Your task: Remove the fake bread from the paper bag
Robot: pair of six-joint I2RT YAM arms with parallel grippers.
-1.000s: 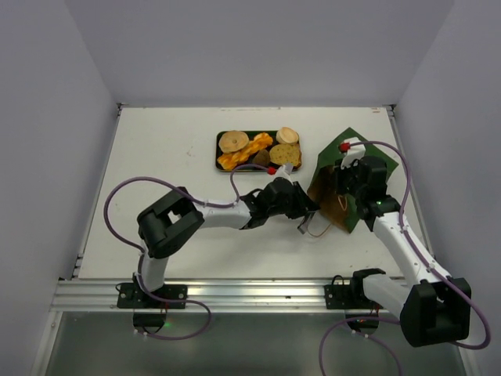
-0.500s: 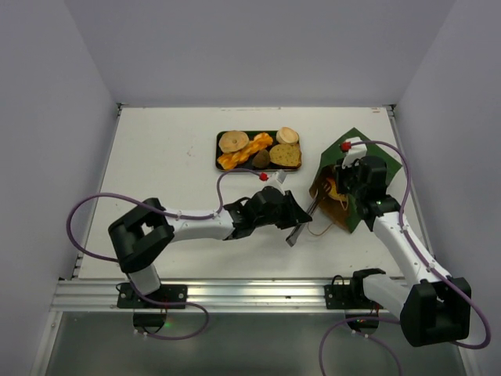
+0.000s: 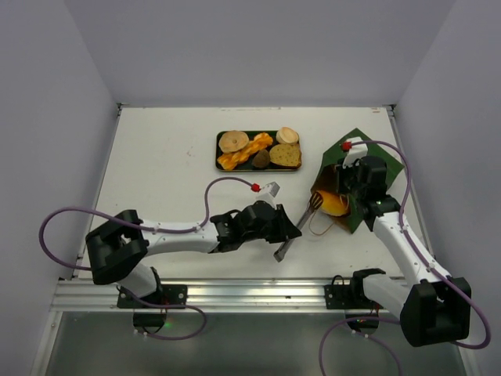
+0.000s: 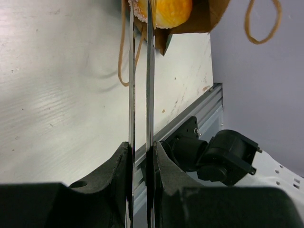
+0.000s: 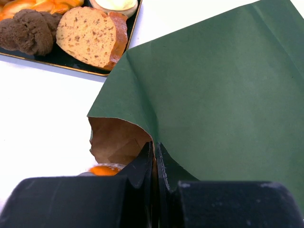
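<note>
The dark green paper bag lies tilted at the right, its brown mouth facing left. My right gripper is shut on the upper edge of the bag's mouth. My left gripper is shut on metal tongs, whose two blades reach to the bag's mouth. The blade tips pinch a golden roll at the mouth; the roll also shows in the left wrist view and the right wrist view. Whatever else is in the bag is hidden.
A flat dark tray to the left of the bag, toward the back, holds a round bun, a braided loaf, a dark piece, a toast slice and another bun. Twine handles trail from the bag. The rail runs along the near edge.
My left arm has drawn back toward the near left, pulling the tongs out of the bag. The golden roll now shows at the bag's mouth. The right gripper still holds the bag's edge.
</note>
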